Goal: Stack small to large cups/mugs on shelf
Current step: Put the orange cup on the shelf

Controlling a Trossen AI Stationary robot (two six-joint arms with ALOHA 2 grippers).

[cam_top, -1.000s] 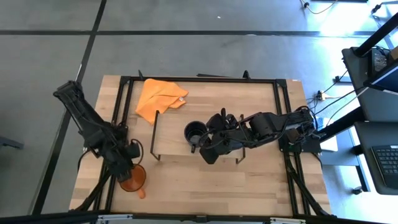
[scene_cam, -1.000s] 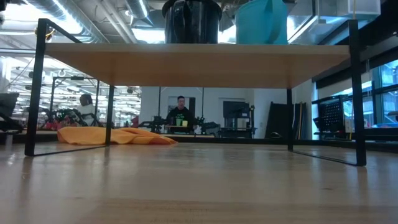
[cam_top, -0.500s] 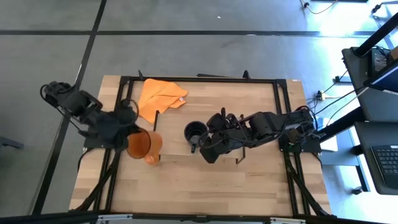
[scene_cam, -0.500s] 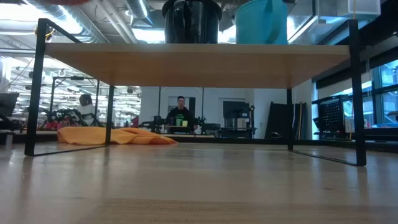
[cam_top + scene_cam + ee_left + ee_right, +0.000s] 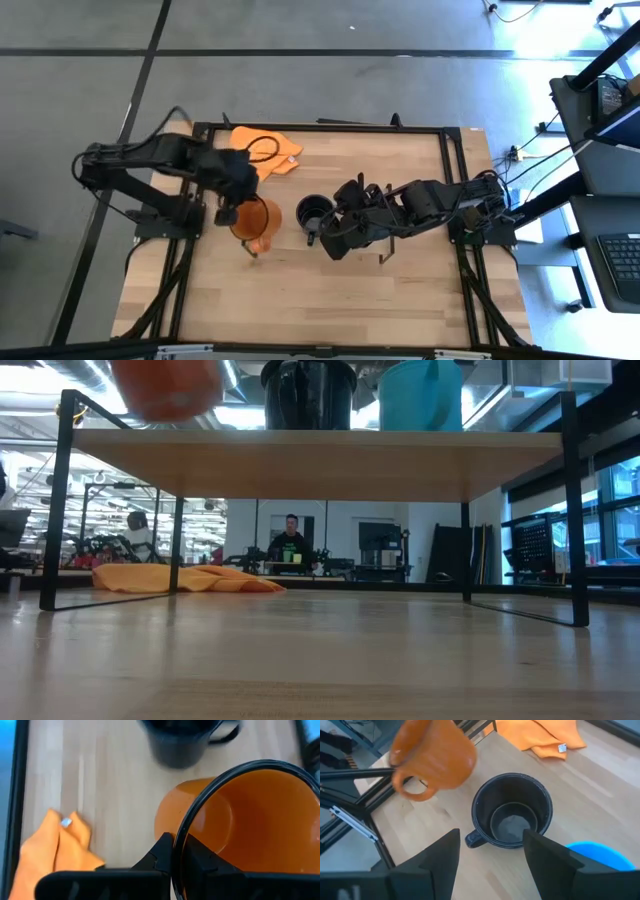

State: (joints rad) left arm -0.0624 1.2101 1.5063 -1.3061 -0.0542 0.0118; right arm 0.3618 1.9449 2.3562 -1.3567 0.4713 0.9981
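Observation:
My left gripper (image 5: 240, 208) is shut on the orange mug (image 5: 255, 218), held in the air over the left end of the shelf (image 5: 320, 460). The orange mug also shows in the low view (image 5: 165, 385) and the right wrist view (image 5: 435, 757). The black mug (image 5: 313, 212) stands upright on the shelf board, as the low view (image 5: 307, 395) also shows. The light blue mug (image 5: 420, 395) stands to its right, hidden under my right arm in the high view. My right gripper (image 5: 492, 865) is open and empty just right of the black mug (image 5: 512, 815). My left gripper holds the orange mug by its dark rim (image 5: 176, 851), one finger (image 5: 160, 857) outside the wall and one inside. The mug is lifted clear above the shelf and tilted, with its handle (image 5: 262, 243) toward the table's near edge.
An orange cloth (image 5: 258, 155) lies on the table at the far left, behind the shelf. The shelf's black end frames (image 5: 62, 500) stand at its short sides. A person (image 5: 290, 540) sits far off in the room beyond the table.
My left gripper has lifted the orange mug off the table near its front left corner. It has carried the mug up, toward the far edge and to the right, to a place above the shelf's left end. The mug has tipped on the way.

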